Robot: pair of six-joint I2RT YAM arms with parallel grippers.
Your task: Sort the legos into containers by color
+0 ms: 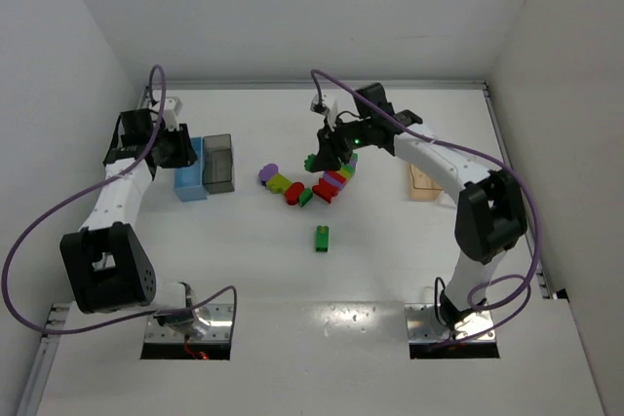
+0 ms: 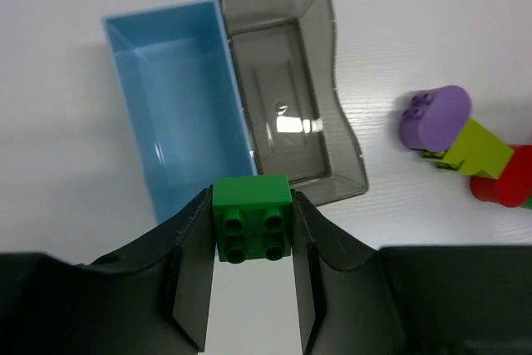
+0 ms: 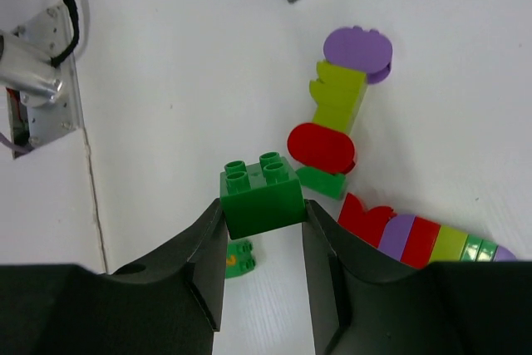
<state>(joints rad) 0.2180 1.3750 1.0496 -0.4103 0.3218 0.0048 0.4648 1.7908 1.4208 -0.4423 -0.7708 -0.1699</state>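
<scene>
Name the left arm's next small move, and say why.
Probably ease the left gripper further over the light blue bin, then open. Its green brick is clamped between the fingers but appears to hang over the near end of the wall that bin shares with the dark grey bin, so a release here might catch the wall. Both bins look empty.

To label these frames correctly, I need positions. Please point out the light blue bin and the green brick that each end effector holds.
light blue bin (image 2: 183,122): left wrist view, bare inner floor.
left green brick (image 2: 252,220): left wrist view, studded top face.
right green brick (image 3: 264,205): right wrist view, smooth side face.
</scene>
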